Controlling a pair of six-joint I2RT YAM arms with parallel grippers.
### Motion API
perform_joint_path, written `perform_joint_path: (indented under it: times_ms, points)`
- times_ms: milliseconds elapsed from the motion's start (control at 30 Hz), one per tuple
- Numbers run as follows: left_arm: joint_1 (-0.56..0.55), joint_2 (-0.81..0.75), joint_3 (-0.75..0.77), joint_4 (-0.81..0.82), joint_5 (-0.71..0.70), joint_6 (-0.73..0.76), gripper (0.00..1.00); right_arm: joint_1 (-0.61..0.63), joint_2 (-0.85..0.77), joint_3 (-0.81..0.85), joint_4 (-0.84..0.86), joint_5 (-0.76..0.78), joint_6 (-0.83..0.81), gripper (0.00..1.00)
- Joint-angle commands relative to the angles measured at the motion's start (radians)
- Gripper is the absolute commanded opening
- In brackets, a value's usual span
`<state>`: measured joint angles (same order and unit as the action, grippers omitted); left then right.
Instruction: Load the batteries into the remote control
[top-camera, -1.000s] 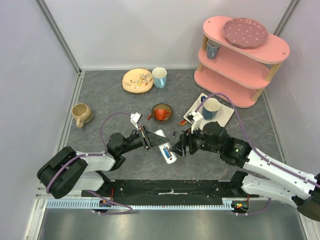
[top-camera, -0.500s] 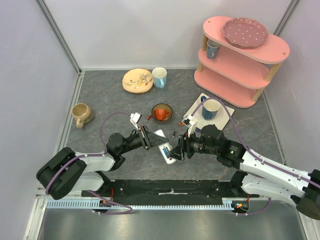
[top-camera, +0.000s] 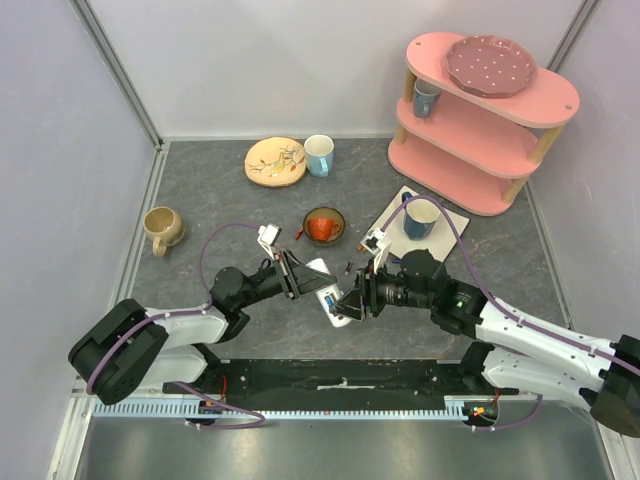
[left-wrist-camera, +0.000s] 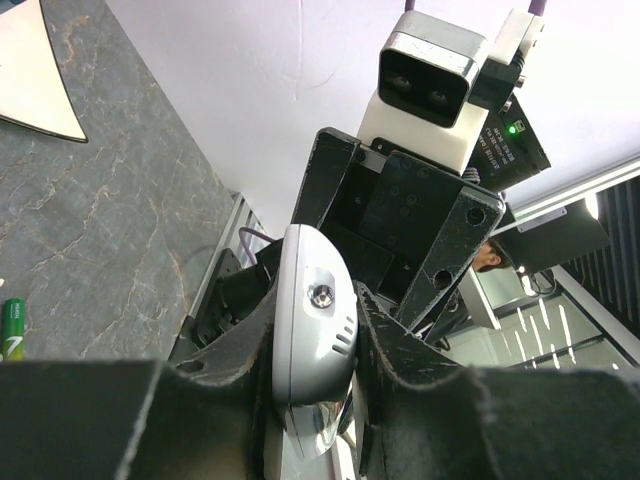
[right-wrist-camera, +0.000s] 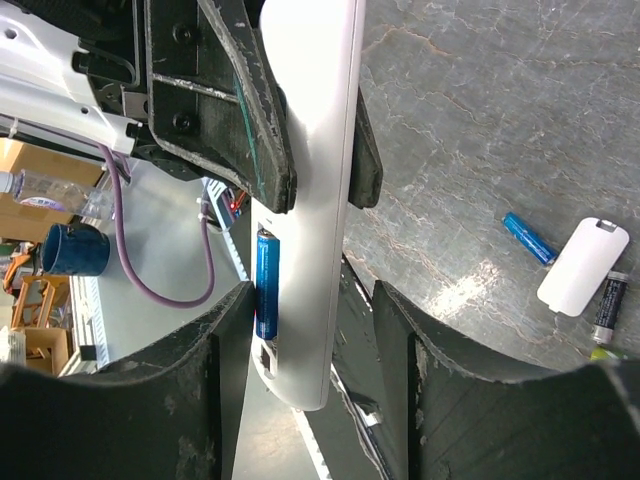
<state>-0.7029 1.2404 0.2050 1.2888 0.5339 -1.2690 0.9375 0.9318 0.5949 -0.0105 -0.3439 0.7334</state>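
Right wrist view: the right gripper (right-wrist-camera: 315, 295) stands with jaws apart astride the free end of the remote control (right-wrist-camera: 315, 120), which the left gripper (left-wrist-camera: 315, 320) clamps tight above the table (right-wrist-camera: 480, 120). A seated blue battery (right-wrist-camera: 265, 285) lies in the bay. If the jaws close askew, they could pop it out or twist the remote loose. Count: one remote, one white cover (right-wrist-camera: 583, 268), and probably four batteries, with a loose blue battery (right-wrist-camera: 527, 238), a dark battery (right-wrist-camera: 608, 308) and a green battery (left-wrist-camera: 12, 330) at the frame edge.
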Motion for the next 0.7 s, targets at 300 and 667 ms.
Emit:
perform_joint_path:
  times_ms: [300,667]
  points:
    - [-0.004,-0.012,0.013,0.353,0.005,-0.013,0.02,-0.029,-0.045,0.034,0.012,0.011,0.006,0.75]
    - [0.006,-0.002,-0.006,0.187,-0.018,0.01,0.02,-0.066,-0.128,0.213,-0.429,0.487,-0.152,0.79]
